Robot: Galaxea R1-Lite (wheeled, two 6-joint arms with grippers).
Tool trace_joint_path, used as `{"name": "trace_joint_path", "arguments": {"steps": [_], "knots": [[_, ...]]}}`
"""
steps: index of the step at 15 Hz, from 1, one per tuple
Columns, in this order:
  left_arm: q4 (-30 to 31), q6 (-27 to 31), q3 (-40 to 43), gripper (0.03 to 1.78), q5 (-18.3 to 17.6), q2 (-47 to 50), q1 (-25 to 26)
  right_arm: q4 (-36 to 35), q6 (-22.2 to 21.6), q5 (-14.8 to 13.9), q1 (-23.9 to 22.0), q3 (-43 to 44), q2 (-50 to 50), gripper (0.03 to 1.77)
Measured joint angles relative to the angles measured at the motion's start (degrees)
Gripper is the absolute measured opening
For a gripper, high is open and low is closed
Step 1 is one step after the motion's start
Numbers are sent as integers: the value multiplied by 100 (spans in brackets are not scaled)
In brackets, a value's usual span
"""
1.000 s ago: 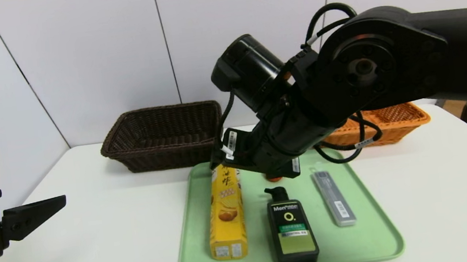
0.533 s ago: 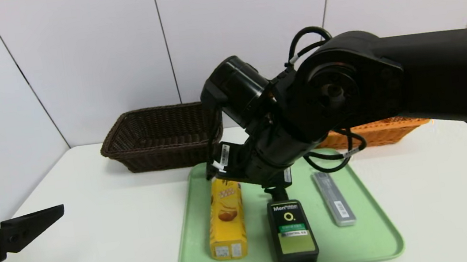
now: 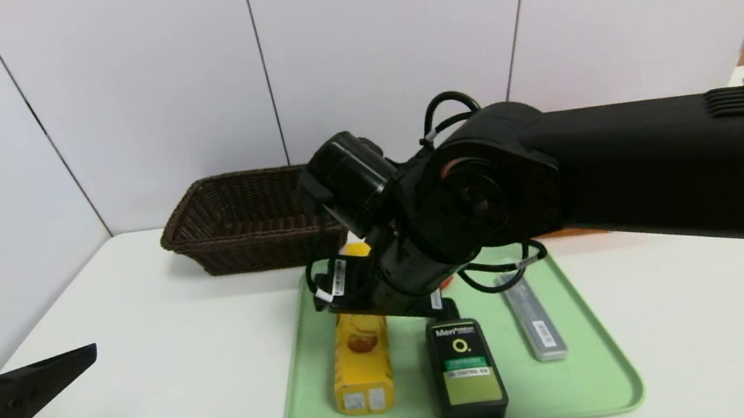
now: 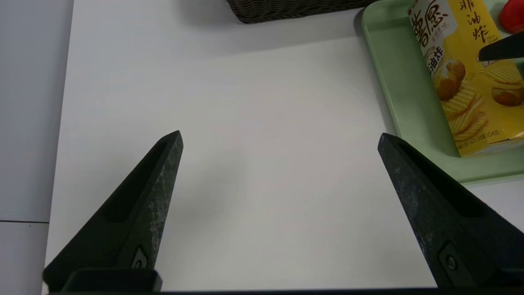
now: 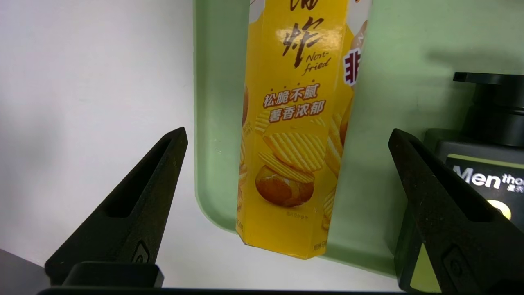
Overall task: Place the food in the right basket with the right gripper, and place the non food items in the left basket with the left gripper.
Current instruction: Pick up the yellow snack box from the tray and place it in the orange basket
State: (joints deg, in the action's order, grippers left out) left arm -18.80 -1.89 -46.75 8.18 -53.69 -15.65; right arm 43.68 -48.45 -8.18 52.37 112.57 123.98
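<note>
From the head view, a tall yellow chip box (image 3: 361, 361) lies flat on the left side of a green tray (image 3: 599, 380), beside a black pump bottle (image 3: 466, 371) and a grey pen case (image 3: 533, 317). The right arm leans over the box's far end and hides its own gripper there; the orange basket is almost wholly covered, the brown basket (image 3: 238, 218) only partly. The left gripper (image 3: 24, 383) hangs spread at the table's left edge. In the left wrist view its fingers (image 4: 151, 196) stand wide over bare table, the box (image 4: 466, 82) well off. In the right wrist view the right gripper (image 5: 286, 135) is wide apart, holding nothing, the box (image 5: 292, 155) between its tips.
</note>
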Motion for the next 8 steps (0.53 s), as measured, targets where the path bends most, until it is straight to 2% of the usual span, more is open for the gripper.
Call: {"name": "trace_joint_path", "arguments": {"steps": [3, 7, 8], "knots": [[0, -1, 34, 169, -5, 5, 0, -162, 261, -74, -4, 0, 157, 170], [4, 7, 59, 169, -16, -11, 0, -407, 716, -596, -6, 2, 391, 170], [4, 0, 67, 169, -16, -11, 0, -413, 827, -625, -6, 2, 439, 170]]}}
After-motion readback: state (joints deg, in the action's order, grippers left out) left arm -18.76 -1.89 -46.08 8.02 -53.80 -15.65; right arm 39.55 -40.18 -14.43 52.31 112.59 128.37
